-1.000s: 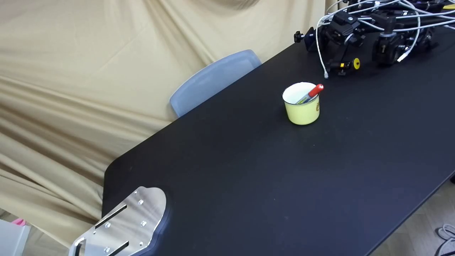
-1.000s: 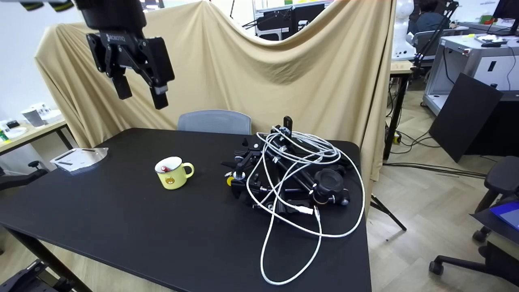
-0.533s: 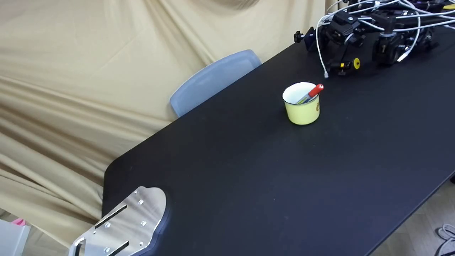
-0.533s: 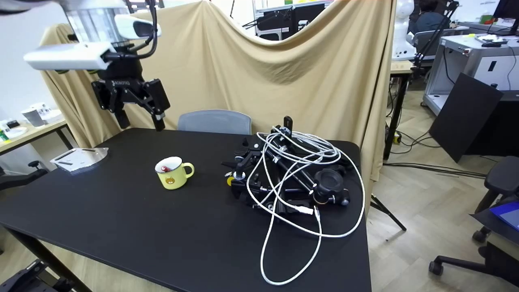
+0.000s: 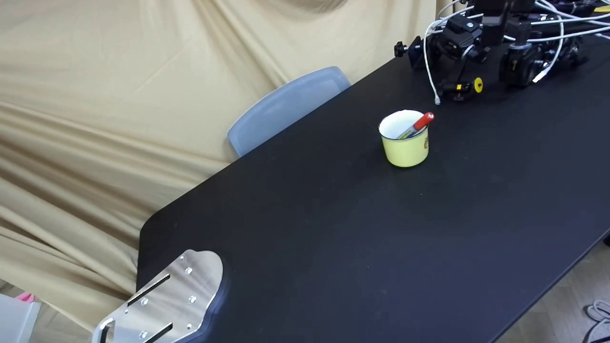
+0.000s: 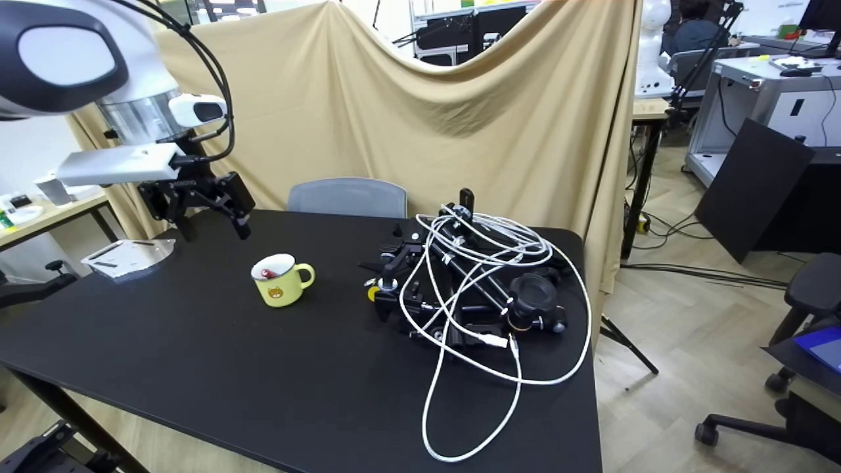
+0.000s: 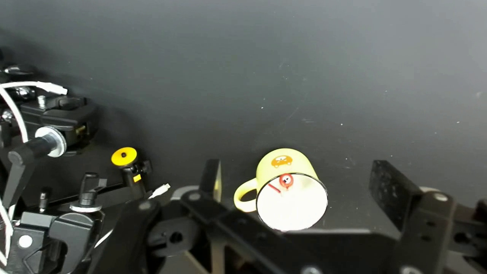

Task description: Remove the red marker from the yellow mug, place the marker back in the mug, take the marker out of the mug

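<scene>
Tan cloth (image 6: 460,105) hangs in folds behind a black worktop (image 6: 263,381), with a grey-blue chair back (image 6: 348,197) showing at the far edge. In an exterior view, a slotted metal plate (image 6: 135,258) lies toward the left end, and to the right sits a heap of black clamps and mounts (image 6: 533,295) with white cables (image 6: 450,458) looped over it.

Between these stands the yellow mug (image 6: 281,292), upright: a pale yellow cup with a dark rim line, a white inside, a looped handle turned to the right there, and a brown-orange animal face printed on its wall.

The red marker (image 5: 423,123) is in the mug, leaning at a slant with its rounded red end up and poking just past the rim. Below the red runs a grey body with a yellow-green patch; the bottom is hidden by the mug's wall. From above, in the wrist view, it shows as a round red tip with a pale mark, at the side of the rim nearest the printed face, and a thin red streak lies beside it on the white inside.

A white robot arm (image 6: 135,69) shows at the left. Its end effector (image 6: 215,231) hangs above the worktop, apart from the mug, with the fingers (image 7: 393,194) spread wide. In the wrist view the mug and marker appear between them.
</scene>
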